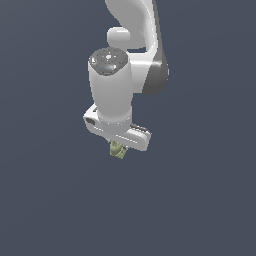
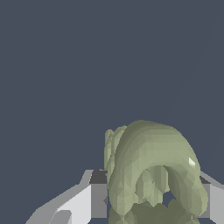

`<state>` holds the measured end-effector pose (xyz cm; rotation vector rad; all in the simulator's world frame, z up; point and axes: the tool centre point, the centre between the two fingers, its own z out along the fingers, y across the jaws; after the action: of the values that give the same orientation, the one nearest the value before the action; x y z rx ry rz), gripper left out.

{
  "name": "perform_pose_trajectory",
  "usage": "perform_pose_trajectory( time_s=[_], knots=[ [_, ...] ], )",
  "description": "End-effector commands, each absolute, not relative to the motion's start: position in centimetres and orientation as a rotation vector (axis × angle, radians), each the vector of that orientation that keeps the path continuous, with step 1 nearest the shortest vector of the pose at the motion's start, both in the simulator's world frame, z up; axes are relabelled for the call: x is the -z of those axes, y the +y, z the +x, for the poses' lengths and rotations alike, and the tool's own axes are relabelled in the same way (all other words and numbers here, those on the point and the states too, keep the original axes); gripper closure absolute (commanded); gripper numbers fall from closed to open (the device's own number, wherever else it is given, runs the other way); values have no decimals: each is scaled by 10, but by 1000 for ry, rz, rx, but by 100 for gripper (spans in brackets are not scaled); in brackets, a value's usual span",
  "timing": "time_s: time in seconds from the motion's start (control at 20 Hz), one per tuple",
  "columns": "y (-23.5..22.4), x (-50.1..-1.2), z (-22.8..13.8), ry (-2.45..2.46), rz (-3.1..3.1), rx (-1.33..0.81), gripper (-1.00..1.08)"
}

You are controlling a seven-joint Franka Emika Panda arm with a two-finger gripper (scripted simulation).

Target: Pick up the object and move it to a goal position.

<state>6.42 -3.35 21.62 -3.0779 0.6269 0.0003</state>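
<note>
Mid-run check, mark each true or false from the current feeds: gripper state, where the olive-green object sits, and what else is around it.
1. The object sits between the gripper's fingers. True.
2. The gripper is open and empty. False: the wrist view shows a finger close on each side of the object.
3. The object is olive-green and lumpy. True.
4. A second object lies below the gripper in the exterior view. False: only the plain dark background shows there.
5. In the exterior view the object is larger than the gripper. False: it is much smaller, peeking out beneath it.
</note>
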Motion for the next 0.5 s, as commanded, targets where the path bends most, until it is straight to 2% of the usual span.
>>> perform_pose_trajectory(
  time_s=[0.0, 0.45],
  knots=[
    [-27, -245, 58, 628, -3078, 0, 108],
    [-2, -347, 40, 628, -3079, 0, 108]
  ],
)
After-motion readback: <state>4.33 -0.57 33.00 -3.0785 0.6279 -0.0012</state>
